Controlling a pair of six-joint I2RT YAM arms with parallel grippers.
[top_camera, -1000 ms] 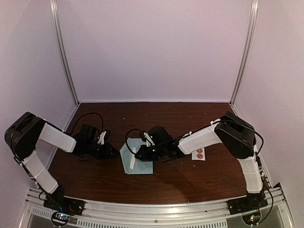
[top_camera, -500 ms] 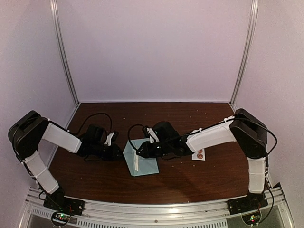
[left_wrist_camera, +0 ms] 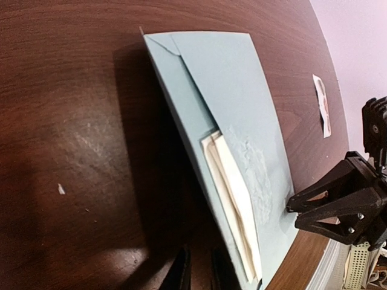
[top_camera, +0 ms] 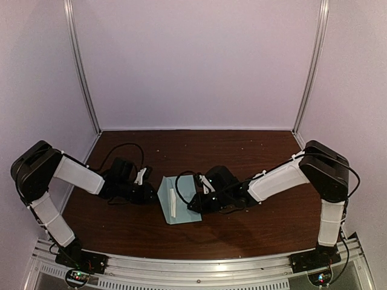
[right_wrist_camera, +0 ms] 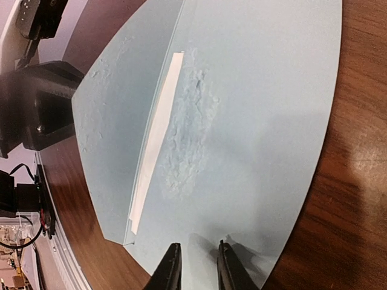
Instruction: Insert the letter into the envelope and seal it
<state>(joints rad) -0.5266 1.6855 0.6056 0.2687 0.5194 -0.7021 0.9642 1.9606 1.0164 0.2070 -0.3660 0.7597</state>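
Note:
The light blue envelope lies on the brown table between my two grippers. The cream letter sits inside it, and only a narrow strip of it shows at the opening; that strip also shows in the top view and the right wrist view. My left gripper is low at the envelope's left edge, fingers nearly together and empty. My right gripper rests at the envelope's right side, its fingertips close together just over the blue paper, holding nothing.
A small white sticker sheet lies on the table beyond the envelope, to the right; in the top view my right arm hides it. White walls enclose the table on three sides. A metal rail runs along the near edge.
My right gripper has drawn back to the right and nearer across the envelope. The envelope shifted slightly right and settled. My left gripper moved a little right toward its edge.

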